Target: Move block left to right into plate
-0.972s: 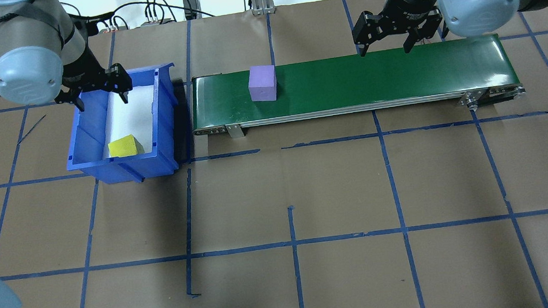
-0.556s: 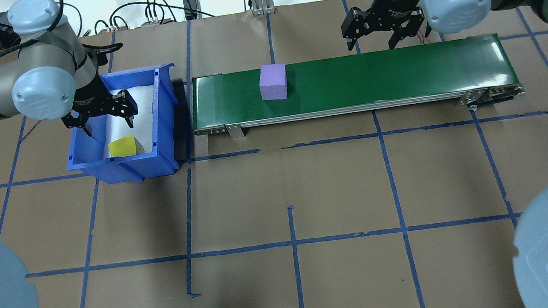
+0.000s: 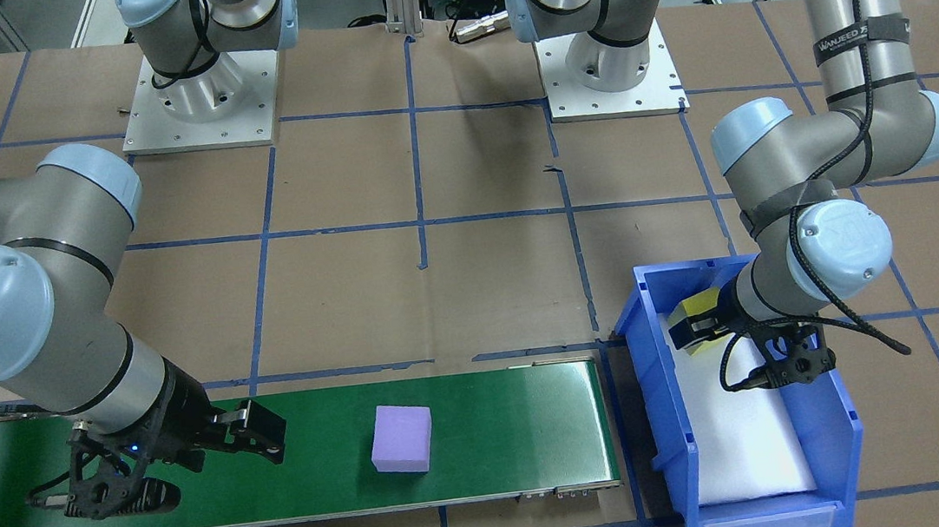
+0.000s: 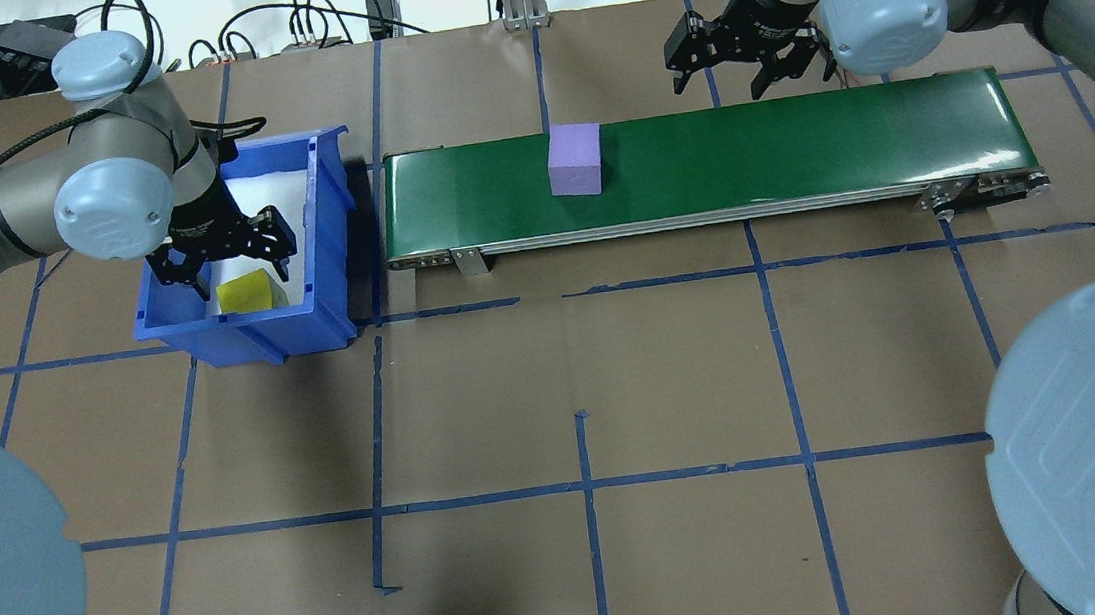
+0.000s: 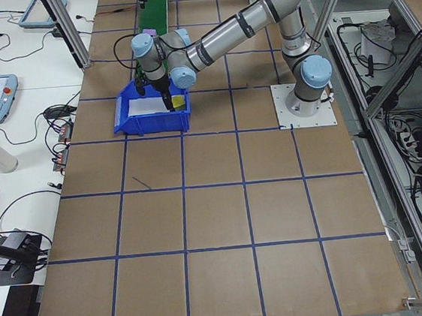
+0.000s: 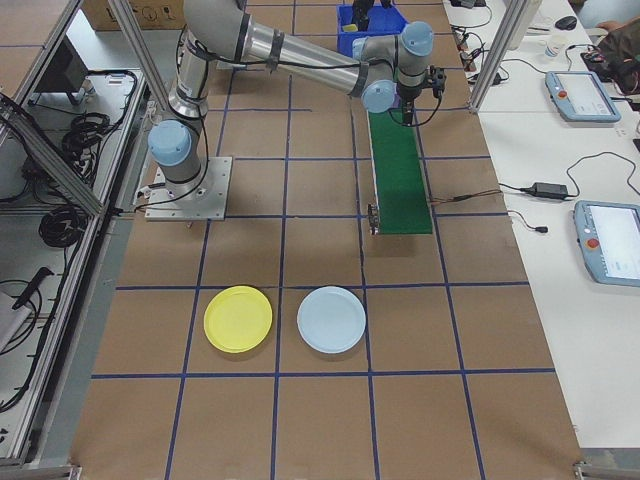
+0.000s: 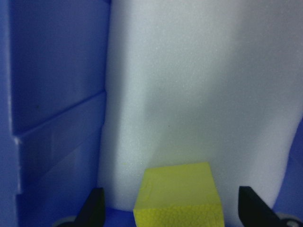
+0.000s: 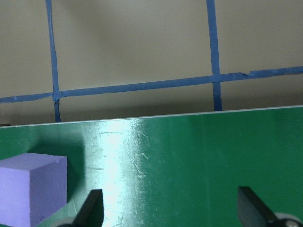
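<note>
While only ext. right view shows round yellow plate, both grippers gape wide: left gripper over yellow block, right gripper empty.

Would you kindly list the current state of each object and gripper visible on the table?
left gripper: open, lowered into the bin over the yellow block
right gripper: open, empty, above the belt's far edge
yellow block: lying in the bin, not gripped
purple block: upright on the belt
blue bin: upright
yellow plate: empty
pale blue plate: empty
</note>
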Controlling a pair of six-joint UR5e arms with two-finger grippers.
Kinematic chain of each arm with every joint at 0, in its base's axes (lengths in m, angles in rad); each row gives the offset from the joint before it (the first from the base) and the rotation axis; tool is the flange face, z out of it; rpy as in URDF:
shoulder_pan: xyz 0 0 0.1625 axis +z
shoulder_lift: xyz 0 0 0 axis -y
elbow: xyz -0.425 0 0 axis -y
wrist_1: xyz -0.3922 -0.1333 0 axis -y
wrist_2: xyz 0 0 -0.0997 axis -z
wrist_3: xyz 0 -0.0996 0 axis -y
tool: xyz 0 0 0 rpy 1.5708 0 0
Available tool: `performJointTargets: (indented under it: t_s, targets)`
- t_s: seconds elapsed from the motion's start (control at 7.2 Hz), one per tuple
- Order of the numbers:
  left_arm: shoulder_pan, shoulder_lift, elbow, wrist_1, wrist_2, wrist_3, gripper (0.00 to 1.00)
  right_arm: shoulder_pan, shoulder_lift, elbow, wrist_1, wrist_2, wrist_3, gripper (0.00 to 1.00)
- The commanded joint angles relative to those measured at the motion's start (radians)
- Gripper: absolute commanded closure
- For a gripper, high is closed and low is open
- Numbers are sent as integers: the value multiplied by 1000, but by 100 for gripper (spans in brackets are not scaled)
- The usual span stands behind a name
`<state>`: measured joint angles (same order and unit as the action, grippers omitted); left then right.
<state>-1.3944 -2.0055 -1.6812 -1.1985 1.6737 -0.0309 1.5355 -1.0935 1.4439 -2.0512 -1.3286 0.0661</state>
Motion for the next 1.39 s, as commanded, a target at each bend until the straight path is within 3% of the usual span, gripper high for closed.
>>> performJointTargets:
  t_s: [0.0,0.14,0.28,0.42,0.69,0.97,1.25]
  targets:
    - [0,-2,-23,0,-2,-17,0,0,12,1,-6,17,44,1]
    - [-2,-2,-25,5,-2,-17,7,0,20,3,-7,32,47,1]
    - [-2,-2,-25,16,-2,-11,27,0,29,3,-12,34,55,1]
    - [-2,2,-23,20,-2,-1,40,0,35,10,-21,34,58,1]
    - [-2,22,1,31,1,67,51,-2,34,18,-23,34,86,1]
    - [-8,51,102,56,0,111,50,-2,34,18,-21,34,95,0]
    - [-128,97,158,65,4,146,50,0,34,10,-23,34,95,0]
